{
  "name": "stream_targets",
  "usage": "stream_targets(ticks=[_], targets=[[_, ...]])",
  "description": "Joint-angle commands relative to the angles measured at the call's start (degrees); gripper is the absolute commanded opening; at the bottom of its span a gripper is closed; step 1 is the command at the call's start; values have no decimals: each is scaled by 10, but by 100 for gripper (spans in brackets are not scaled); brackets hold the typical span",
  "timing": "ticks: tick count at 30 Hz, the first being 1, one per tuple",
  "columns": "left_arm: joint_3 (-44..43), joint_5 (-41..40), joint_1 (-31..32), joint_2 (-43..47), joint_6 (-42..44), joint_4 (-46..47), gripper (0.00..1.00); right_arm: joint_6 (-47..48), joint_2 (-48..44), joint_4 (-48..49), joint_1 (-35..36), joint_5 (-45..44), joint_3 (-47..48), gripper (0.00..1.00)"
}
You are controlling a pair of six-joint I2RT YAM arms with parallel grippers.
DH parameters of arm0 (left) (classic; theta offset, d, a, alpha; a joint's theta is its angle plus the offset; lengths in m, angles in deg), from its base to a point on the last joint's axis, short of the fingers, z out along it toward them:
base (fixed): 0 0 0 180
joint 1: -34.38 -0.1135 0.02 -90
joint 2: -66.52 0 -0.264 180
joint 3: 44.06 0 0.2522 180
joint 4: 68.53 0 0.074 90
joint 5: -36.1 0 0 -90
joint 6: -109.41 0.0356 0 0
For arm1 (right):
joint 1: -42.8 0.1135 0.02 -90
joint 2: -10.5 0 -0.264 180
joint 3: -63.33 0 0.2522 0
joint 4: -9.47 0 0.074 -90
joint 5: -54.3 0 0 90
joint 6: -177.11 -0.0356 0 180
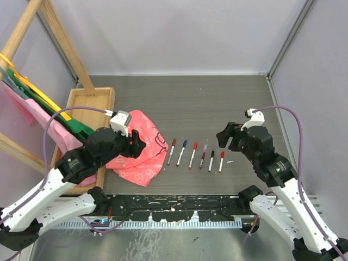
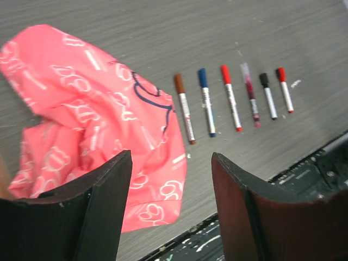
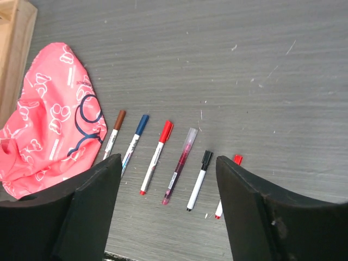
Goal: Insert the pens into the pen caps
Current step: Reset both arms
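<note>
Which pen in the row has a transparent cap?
The pen fourth from the pink cloth: its cap is see-through and its barrel dark red, while the others have white barrels and opaque caps.

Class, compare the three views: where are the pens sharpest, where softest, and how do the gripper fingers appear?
Right wrist view: the pens are crisp on the grey table. Left wrist view: pens and pink cloth look soft, slightly smeared. Both wrist views: the near fingers are dark, underlit silhouettes. Top view: even light, faint shadows.
</note>
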State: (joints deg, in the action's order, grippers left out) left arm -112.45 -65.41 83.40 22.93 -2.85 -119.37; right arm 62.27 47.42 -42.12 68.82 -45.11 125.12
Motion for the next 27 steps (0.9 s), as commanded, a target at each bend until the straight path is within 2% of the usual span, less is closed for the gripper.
stream_targets(ticks=[1,5,16,19,27], targets=[[-38,-90,1,34,36,-61,63,36,-41,25,-2,7,28,80],[-39,-111,0,62,43,-98,67,41,-79,35,-2,-7,26,99],[17,-129,1,184,32,-126,86,68,-149,38,-2,-26,1,99],[34,-136,1,203,21,-131,99,61,-147,25,-2,-63,6,99],[30,-154,1,206,20,-140,98,69,-159,26,-2,-71,-8,99]])
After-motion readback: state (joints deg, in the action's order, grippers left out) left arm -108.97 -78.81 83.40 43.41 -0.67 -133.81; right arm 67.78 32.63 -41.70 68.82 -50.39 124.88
